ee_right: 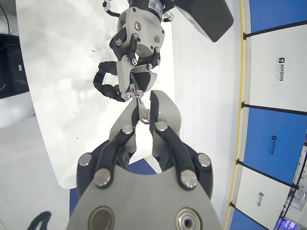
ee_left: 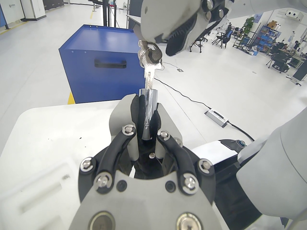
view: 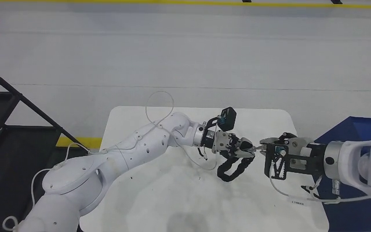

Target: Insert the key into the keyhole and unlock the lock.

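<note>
So both arms are stretched out toward each other over the right part of the white table [view: 151, 191], meeting nose to nose above it. The left end effector [ee_left: 145, 111] is clamped on the shiny barrel of the lock [ee_left: 150, 116], with the lock's black cable loop [view: 235, 168] hanging off below it. The right end effector [ee_right: 144, 106] comes in from the opposite side and is slightly open around the head of the key [ee_left: 150, 72]. The key lines up with the barrel, its tip in the keyhole and a good part of the blade showing. Count: two arms, one key, one lock, one cable loop.
</note>
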Tool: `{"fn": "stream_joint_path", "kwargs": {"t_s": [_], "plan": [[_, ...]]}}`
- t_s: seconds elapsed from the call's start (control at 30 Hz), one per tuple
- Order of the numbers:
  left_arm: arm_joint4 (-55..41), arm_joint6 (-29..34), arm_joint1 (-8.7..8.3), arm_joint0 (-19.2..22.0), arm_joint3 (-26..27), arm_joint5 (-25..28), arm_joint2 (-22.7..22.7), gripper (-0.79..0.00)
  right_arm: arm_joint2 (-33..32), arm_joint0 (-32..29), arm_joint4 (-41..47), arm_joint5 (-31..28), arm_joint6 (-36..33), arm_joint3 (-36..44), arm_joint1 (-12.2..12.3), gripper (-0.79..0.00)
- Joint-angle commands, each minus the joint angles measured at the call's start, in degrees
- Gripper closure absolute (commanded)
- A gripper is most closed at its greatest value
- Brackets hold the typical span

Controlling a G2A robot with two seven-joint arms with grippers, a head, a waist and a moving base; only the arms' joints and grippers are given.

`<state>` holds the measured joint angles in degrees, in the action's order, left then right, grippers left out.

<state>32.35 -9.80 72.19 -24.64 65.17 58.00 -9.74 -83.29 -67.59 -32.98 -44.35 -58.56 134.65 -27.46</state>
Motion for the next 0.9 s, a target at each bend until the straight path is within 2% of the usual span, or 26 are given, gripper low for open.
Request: {"fn": "stream_joint_path", "kwargs": {"t_s": [0.0, 0.3, 0.43, 0.57, 0.6, 0.7, 0.87], "plan": [[0.2, -0.1, -0.02, 0.1, 0.0, 0.0, 0.0, 0.000, -0.6, -0.5, 0.5, -0.4, -0.5, 0.0, 0.1, -0.372], [1.2, -0.4, -0.15, 0.2, 0.9, 0.0, 0.0, 0.000, -1.8, -2.3, 0.2, -0.8, -0.2, 0.0, 0.6, -0.314], [1.6, -0.9, -0.27, 0.3, 1.1, 0.0, 0.0, 0.000, -1.9, -2.8, -0.3, -0.6, 0.3, 0.0, 0.6, -0.240], [2.1, -1.2, -0.34, 0.2, 1.5, 0.0, 0.0, 0.000, -2.2, -3.4, -0.6, -0.3, 1.2, 0.0, 0.6, -0.225], [2.2, -1.2, -0.35, 0.2, 1.6, 0.0, 0.0, 0.000, -2.2, -3.6, -0.5, -0.2, 1.6, -0.1, 0.6, -0.191], [2.5, -1.4, -0.37, 0.2, 1.8, 0.0, 0.0, 0.000, -2.3, -4.1, -0.2, -0.3, 2.6, -0.4, 0.6, 0.000], [3.1, -1.5, -0.36, 0.1, 1.8, 0.0, 0.0, 0.000, -2.3, -4.7, 0.6, -0.4, 3.4, -1.3, 0.6, 0.000]]}}
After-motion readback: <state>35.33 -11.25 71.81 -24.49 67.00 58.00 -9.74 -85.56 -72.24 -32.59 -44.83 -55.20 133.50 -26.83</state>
